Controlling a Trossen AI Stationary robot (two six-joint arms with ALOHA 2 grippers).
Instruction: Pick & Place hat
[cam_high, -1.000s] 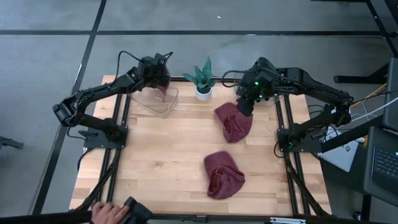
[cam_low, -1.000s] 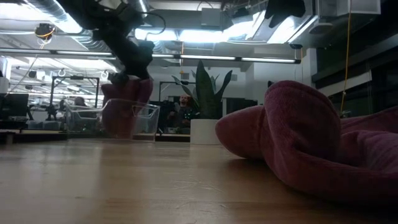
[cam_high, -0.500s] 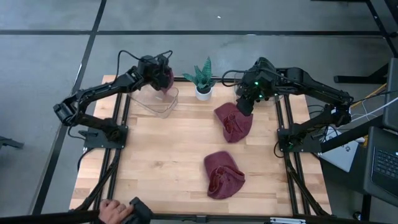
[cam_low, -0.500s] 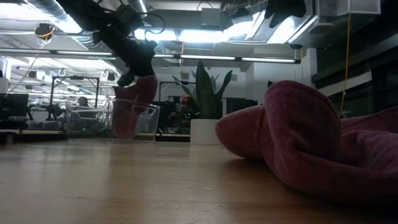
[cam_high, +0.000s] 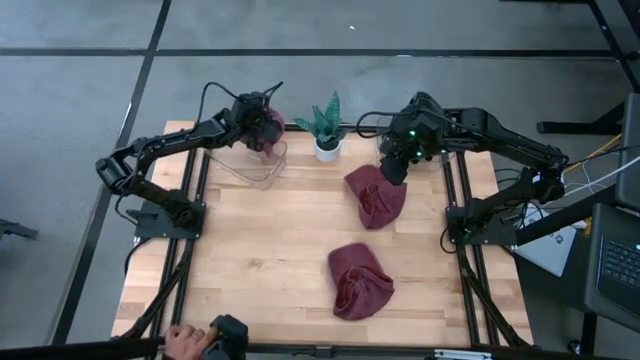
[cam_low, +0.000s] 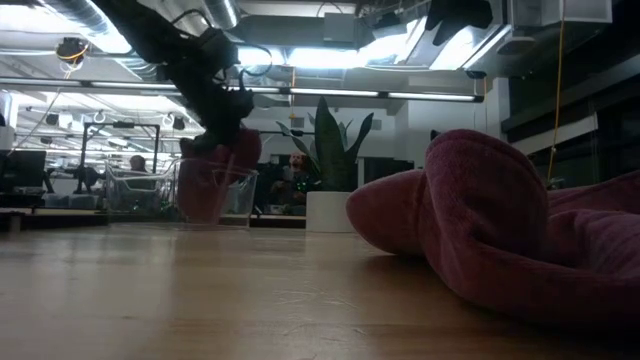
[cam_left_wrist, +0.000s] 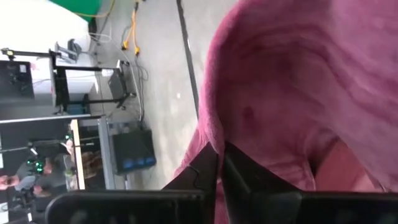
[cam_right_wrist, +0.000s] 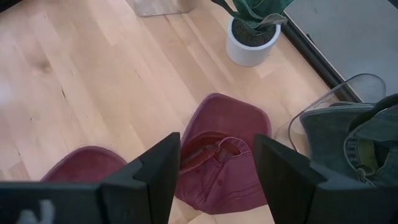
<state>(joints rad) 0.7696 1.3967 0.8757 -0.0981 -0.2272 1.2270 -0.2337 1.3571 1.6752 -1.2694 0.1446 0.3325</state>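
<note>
Pale wooden bench (cam_high: 270, 250) on a grey concrete floor (cam_high: 80, 90), open-plan workshop with ceiling strip lights behind. Left tool (cam_high: 262, 122) clamped tight on a maroon hat (cam_high: 268, 130), held over a clear plastic bin (cam_high: 252, 162). Right tool (cam_right_wrist: 214, 165) half open, empty, above a second hat (cam_high: 375, 195) beside a potted plant (cam_high: 325, 128). Third hat (cam_high: 358, 280) nearer the front edge. A person's hand (cam_high: 185, 342) at the bench's front.

The hats (cam_high: 376, 196) were soft maroon cloth, the bench (cam_high: 270, 250) pale smooth wood, the bin (cam_high: 252, 163) clear glossy plastic.
</note>
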